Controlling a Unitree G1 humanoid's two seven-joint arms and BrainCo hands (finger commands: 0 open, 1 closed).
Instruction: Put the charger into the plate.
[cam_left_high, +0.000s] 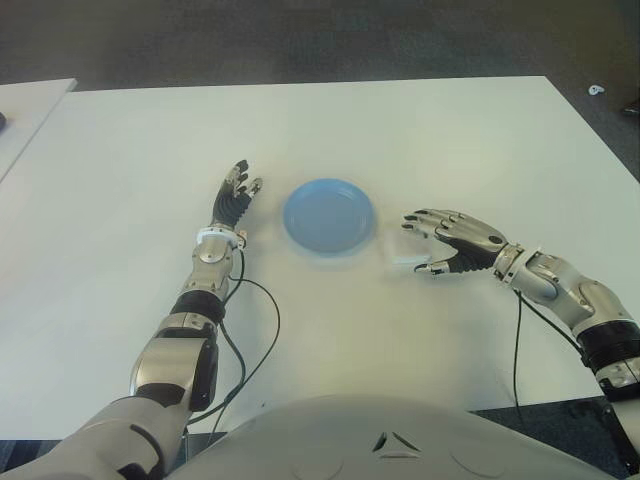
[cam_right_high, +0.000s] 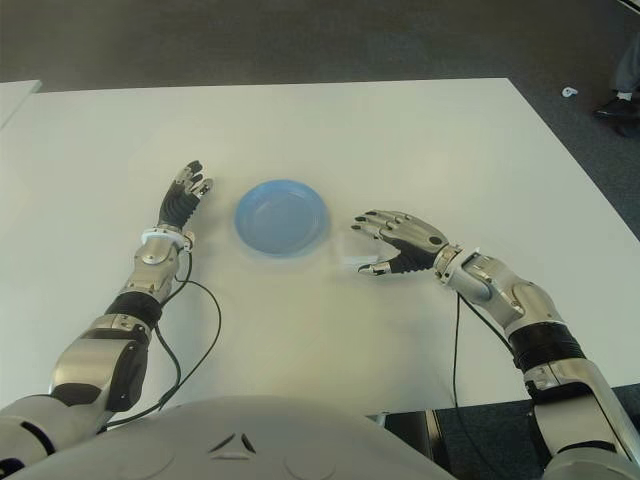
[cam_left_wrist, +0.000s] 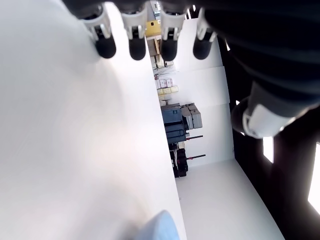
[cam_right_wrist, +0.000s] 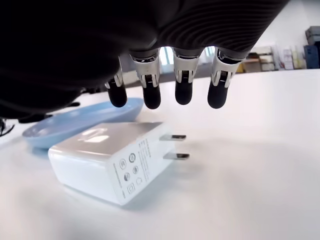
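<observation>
Right hand (cam_right_wrist: 165, 90) hovers over white charger (cam_right_wrist: 107, 162) (2 prongs).

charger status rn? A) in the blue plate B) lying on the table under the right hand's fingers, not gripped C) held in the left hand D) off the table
B: the right wrist view shows the charger flat on the table beside the blue plate, the right hand spread above it without touching.

— The charger (cam_right_wrist: 107, 165) under the right hand (cam_left_high: 440, 243)?
— Smooth white plastic, faintly glossy, with bare metal prongs.
— And beside it?
— A glossy blue plate (cam_left_high: 328, 217) on a smooth matt white bench (cam_left_high: 400, 130). The hand's fingers (cam_right_wrist: 150, 95) are shiny metal, tipped in black.
</observation>
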